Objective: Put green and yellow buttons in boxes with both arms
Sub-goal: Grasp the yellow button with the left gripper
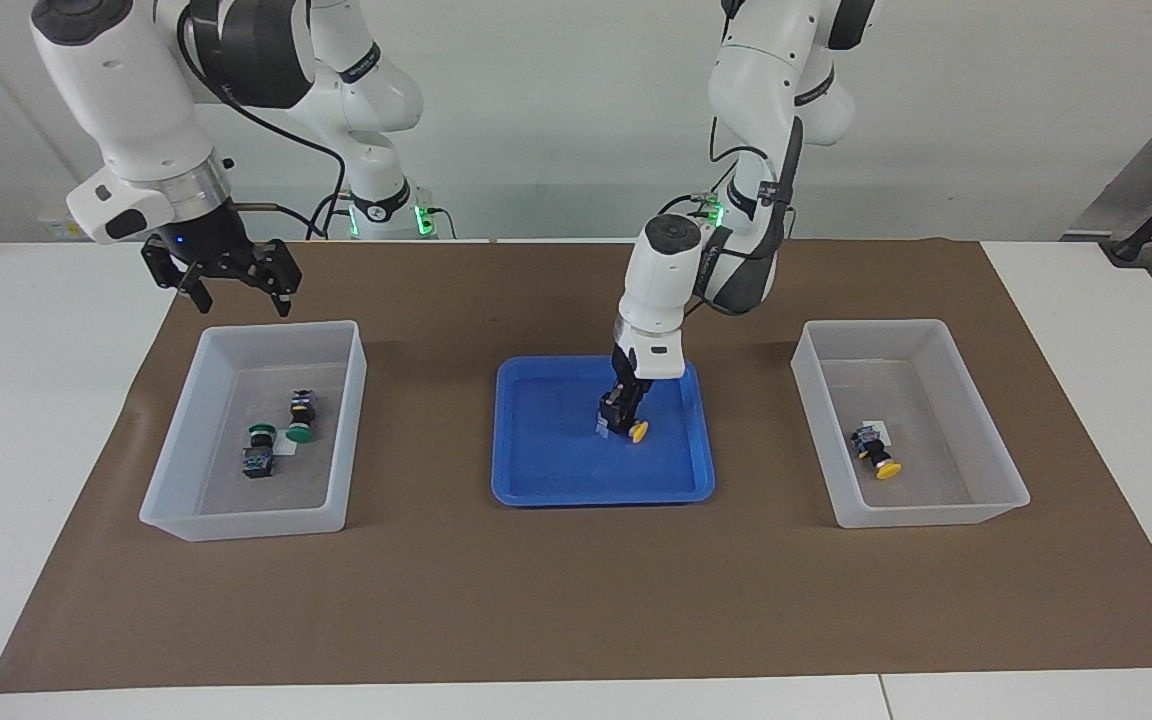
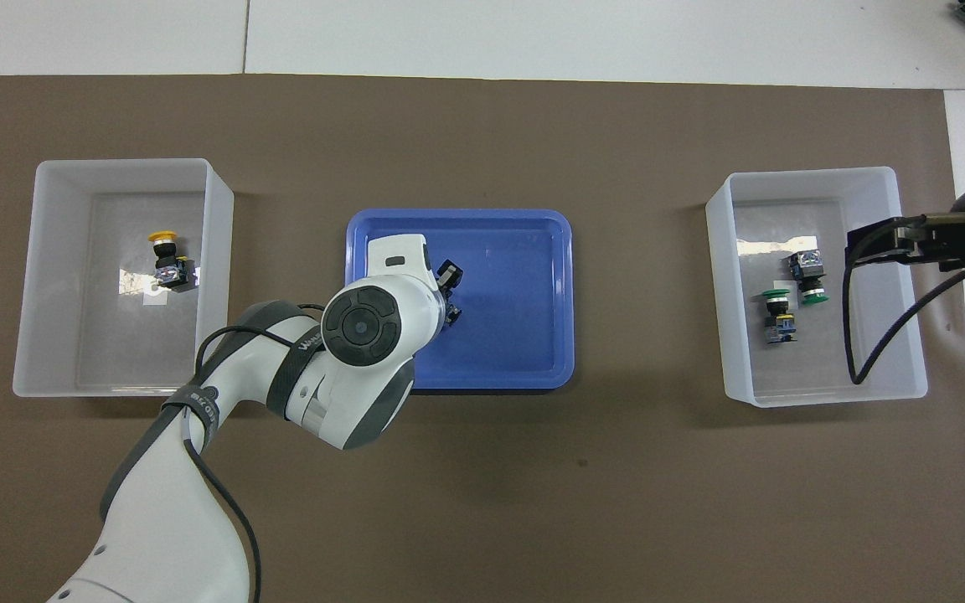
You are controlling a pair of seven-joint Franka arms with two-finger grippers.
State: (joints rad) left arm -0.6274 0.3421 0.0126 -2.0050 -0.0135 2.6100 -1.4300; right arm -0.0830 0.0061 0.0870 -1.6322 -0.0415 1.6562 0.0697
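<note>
Facing view first: my left gripper [image 1: 624, 418] pinches the last yellow button [image 1: 631, 428] in the blue tray [image 1: 536, 470], bound for the box [image 1: 976, 500] at three o'clock; my right gripper [image 1: 226, 275] waits spread above the box of green buttons [image 1: 186, 500]. Overhead view: both green buttons [image 2: 792, 301] lie boxed.

Both arms are glossy white with rounded segments and dark grey joint bands; the left arm [image 1: 663, 280] has a round dark cap; the right arm [image 1: 126, 100] ends in a silver ring; black cables trail alongside; green lights glow at the bases.
</note>
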